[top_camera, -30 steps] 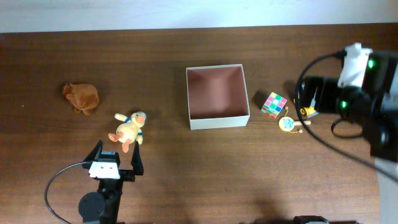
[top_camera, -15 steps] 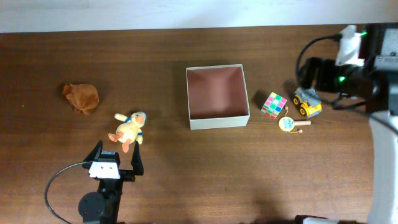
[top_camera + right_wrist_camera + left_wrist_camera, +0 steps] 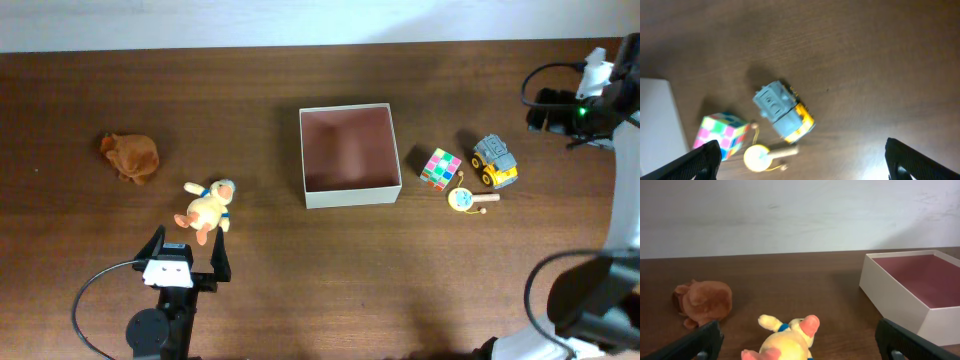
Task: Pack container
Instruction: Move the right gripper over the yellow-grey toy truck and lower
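Observation:
The container [image 3: 352, 195], a square lidless box with off-white walls and a reddish-brown inside, stands mid-table with nothing in it; the left wrist view has it at the right [image 3: 900, 305]. A yellow duck plush [image 3: 207, 208] lies left of it, just ahead of my open left gripper [image 3: 188, 250], beyond the spread fingers [image 3: 800, 350]. A brown plush [image 3: 130, 156] lies further left. To the box's right sit a colourful cube [image 3: 440, 168], a grey-and-yellow toy truck [image 3: 495, 161] and a small yellow rattle drum [image 3: 465, 198]. My right gripper [image 3: 802, 167] hangs open above the table beside these toys, holding nothing.
A pale wall [image 3: 800, 215] runs along the far edge of the table. The right arm with its black cable [image 3: 590, 100] reaches in from the right edge. The left arm's gripper and cable [image 3: 150, 325] sit at the near edge.
The right arm has pulled back toward the far right corner, uncovering the toy truck. The left arm and all the toys are where they were.

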You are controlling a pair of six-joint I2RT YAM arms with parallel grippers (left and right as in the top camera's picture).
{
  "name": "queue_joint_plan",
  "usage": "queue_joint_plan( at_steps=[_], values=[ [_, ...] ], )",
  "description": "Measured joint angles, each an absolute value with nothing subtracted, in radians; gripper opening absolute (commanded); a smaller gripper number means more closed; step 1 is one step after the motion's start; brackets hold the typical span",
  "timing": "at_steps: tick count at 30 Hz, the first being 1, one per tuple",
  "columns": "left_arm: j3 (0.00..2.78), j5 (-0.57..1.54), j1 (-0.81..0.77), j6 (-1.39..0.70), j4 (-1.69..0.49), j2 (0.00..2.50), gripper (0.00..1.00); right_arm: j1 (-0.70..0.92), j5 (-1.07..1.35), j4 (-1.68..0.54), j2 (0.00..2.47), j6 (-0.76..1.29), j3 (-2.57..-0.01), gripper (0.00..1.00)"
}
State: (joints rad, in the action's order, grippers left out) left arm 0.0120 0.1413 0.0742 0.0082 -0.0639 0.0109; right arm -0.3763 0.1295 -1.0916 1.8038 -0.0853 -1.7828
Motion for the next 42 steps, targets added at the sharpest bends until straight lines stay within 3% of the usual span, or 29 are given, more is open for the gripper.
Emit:
queue_joint_plan(
  at_steps=[16,42],
  values=[
    [0.012,0.142,0.074,0.008,-0.064,0.011,0.99,-0.361,0.233,-1.008,2.003,-0.468,-1.783,0.99],
    [0.012,0.142,0.074,0.008,-0.064,0.011,0.99,-0.320,0.334,-1.130,2.212,-0.506,-1.782,0.99]
  ],
)
